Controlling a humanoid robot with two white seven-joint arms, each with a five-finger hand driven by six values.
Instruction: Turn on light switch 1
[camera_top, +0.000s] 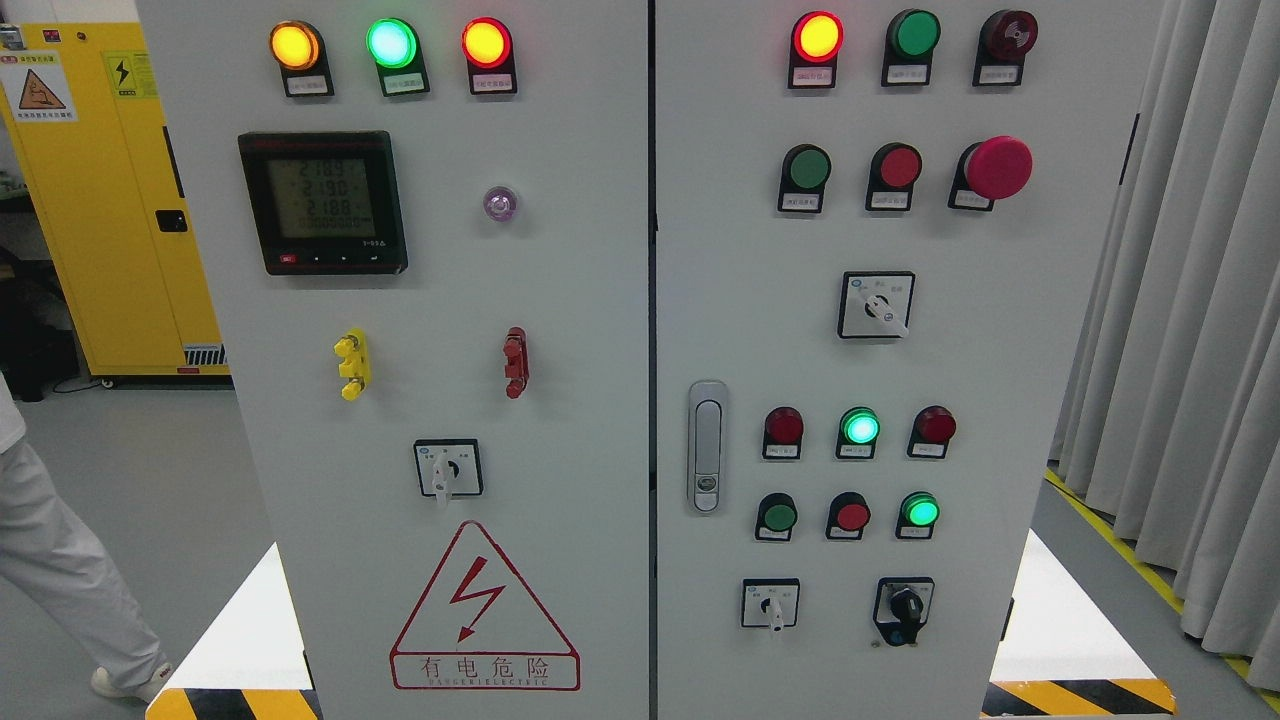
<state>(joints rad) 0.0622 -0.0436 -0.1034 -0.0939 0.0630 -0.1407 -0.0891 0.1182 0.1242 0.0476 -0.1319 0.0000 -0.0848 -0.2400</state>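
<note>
A grey electrical cabinet (560, 300) with two doors fills the head view. Neither of my hands shows. The right door carries a lower row of push buttons: a dark green one (777, 516), a red one (851, 516) and a lit green one (920, 511). Above them sit a dark red lamp (784, 427), a lit green lamp (859, 427) and another dark red lamp (935, 426). I cannot read the labels, so I cannot tell which control is light switch 1.
The right door also has a rotary selector (877, 305), a red mushroom stop button (997, 167), a door handle (707, 445) and two bottom selectors (771, 603). A person's leg (60, 570) stands at the lower left. A yellow cabinet (110, 200) is behind, grey curtains (1190, 350) to the right.
</note>
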